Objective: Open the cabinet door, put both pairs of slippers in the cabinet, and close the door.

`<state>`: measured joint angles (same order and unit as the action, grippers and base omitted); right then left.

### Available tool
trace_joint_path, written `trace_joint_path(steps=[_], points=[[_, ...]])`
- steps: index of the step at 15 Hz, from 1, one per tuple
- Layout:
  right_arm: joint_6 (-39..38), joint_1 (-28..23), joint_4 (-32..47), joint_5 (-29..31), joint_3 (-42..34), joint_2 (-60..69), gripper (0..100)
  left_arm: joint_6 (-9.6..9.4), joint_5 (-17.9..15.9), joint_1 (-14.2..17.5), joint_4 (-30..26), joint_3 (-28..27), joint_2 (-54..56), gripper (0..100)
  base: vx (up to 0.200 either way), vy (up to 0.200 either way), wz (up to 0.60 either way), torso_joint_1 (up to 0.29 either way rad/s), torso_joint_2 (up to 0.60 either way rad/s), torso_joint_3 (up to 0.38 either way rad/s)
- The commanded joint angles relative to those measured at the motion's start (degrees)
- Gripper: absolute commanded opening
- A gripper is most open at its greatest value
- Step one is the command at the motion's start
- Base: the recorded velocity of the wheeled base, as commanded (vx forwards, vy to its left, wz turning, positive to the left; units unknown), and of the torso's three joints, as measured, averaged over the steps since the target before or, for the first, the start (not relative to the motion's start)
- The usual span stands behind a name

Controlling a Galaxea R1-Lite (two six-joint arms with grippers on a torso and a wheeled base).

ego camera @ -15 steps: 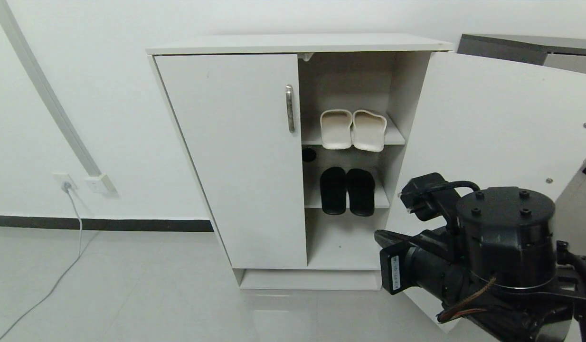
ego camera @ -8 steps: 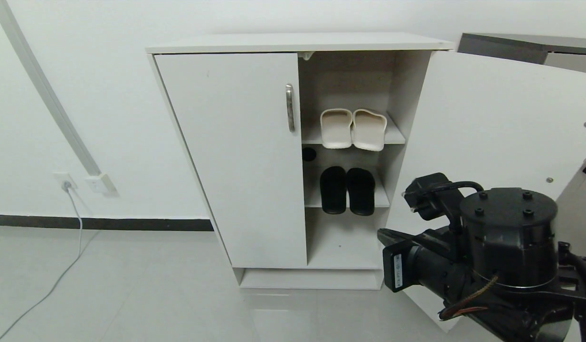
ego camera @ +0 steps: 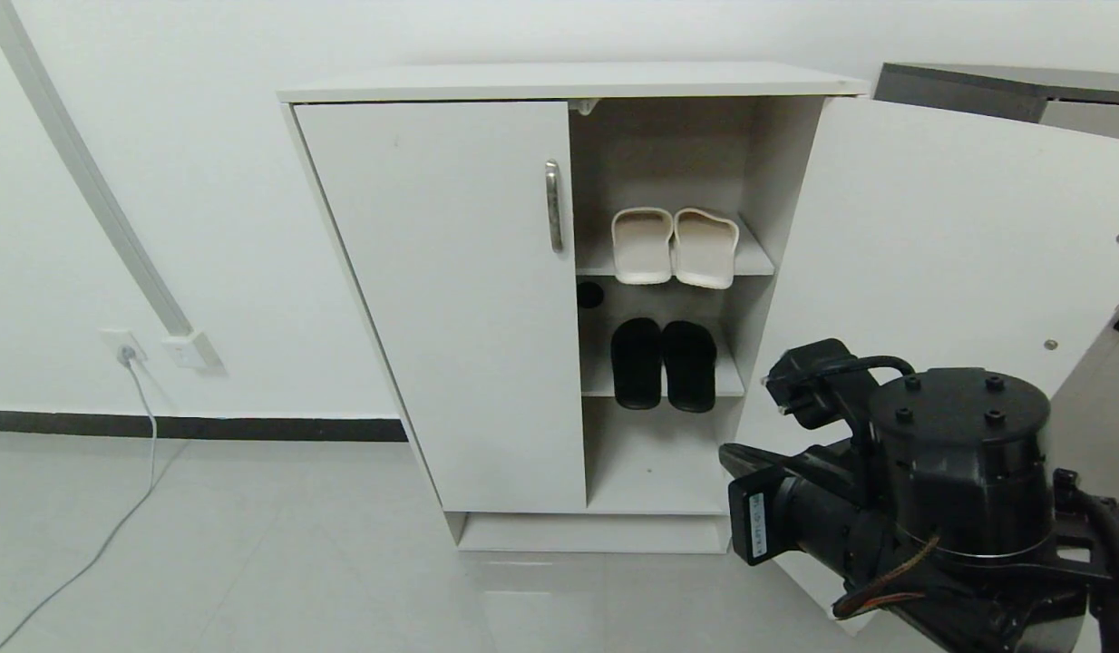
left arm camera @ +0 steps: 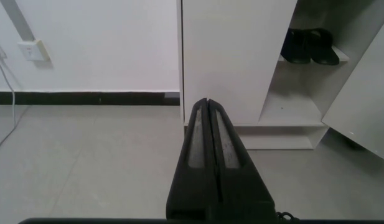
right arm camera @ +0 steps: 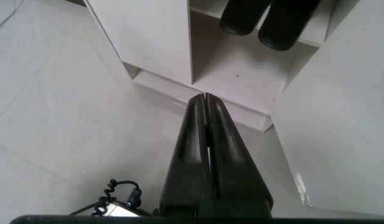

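Right arm [ego camera: 958, 472] sank slightly — black slippers [ego camera: 664, 365], door [ego camera: 940, 245] unmoved.

The right arm [ego camera: 958, 508] has sunk a little in front of the open door [ego camera: 958, 227]. A second ago its round joint cap [ego camera: 958, 399] sat higher against the door. Half a second ago it had edged down and towards the door's outer edge. Now it is lower again and back a touch towards the door's hinge side. The camera block [ego camera: 809, 372] at the arm's front has dropped with it and covers a slightly lower patch of the door. Early on, the whole view also nudged, so the door sits a hair higher in the picture. That is the camera's shift, not the door's.
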<state>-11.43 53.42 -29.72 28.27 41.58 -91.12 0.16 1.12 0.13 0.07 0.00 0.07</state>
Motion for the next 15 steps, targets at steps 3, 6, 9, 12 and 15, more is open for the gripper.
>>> trace_joint_path(steps=[3,6,9,12,15], points=[[0.01,-0.07,-0.07,0.03,0.08,-0.19,0,0.02,0.02,0.04,0.01,0.00,-0.07,0,0.000,0.000,0.00,0.000,0.00,0.000],[0.01,-0.07,0.01,0.03,-0.01,-0.19,0,0.02,0.02,0.04,0.01,0.00,-0.07,0,0.000,0.000,0.00,0.003,-0.14,-0.161],[0.01,-0.07,0.01,0.03,-0.01,-0.02,0,0.02,0.02,0.04,0.01,0.00,-0.07,0,0.000,0.000,0.00,0.030,-0.28,-0.356],[0.10,-0.07,0.01,0.03,-0.01,0.07,0,0.02,0.02,0.04,0.01,0.00,-0.07,0,0.000,0.000,0.00,0.061,-0.54,-0.365],[0.10,-0.07,-0.07,0.03,-0.01,0.07,0,0.02,0.02,0.04,0.01,0.00,-0.07,0,0.000,0.000,0.00,0.128,-0.47,-0.349]])
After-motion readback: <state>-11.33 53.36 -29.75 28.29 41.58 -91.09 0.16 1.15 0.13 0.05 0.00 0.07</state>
